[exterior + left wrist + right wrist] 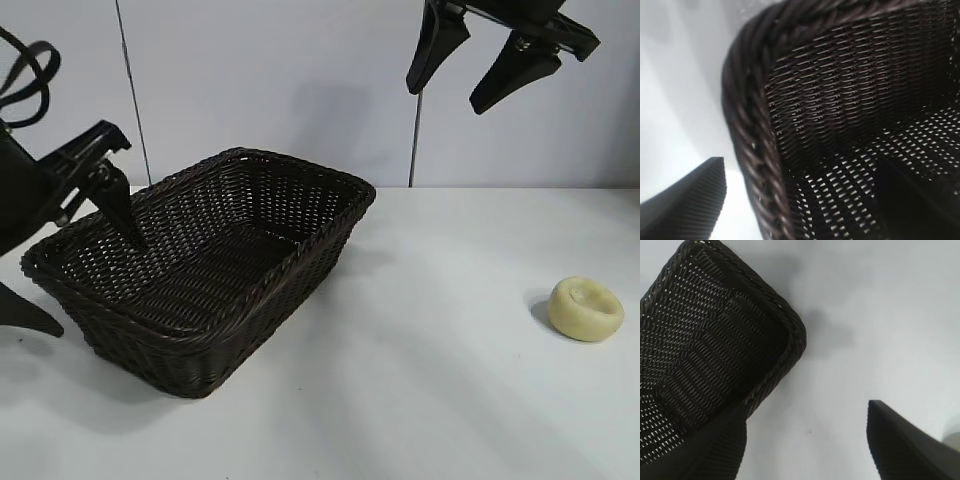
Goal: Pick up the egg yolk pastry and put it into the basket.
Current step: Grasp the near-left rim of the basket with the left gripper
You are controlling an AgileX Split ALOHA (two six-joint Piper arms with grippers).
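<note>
Bench (420, 400) was white and carried just two things. Egg yolk pastry (586, 308) sat on the bench at the exterior view's right, dimpled top up, well apart from the basket (300, 262) and not touched by either arm. Open bench lay between pastry and basket.

Basket sat left of centre, turned at an angle, nothing visible inside it. Its braided rim showed close up in the left wrist view (747, 145) and one rounded corner in the right wrist view (790, 325).

Left gripper (78, 270) was low at the basket's left end, jaws spread wide and holding nothing. They straddled the near-left rim: one finger (118, 205) pointed down inside the basket by the wall, the other (28, 312) sat outside, low near the bench. Left wrist view matched: one ribbed finger (687, 205) outside the rim over the bench, the other a dark shape over the basket floor.

Right gripper (468, 72) hung high at top right, tilted down, jaws open and empty. It was right of the basket and left of the pastry, well above both.
</note>
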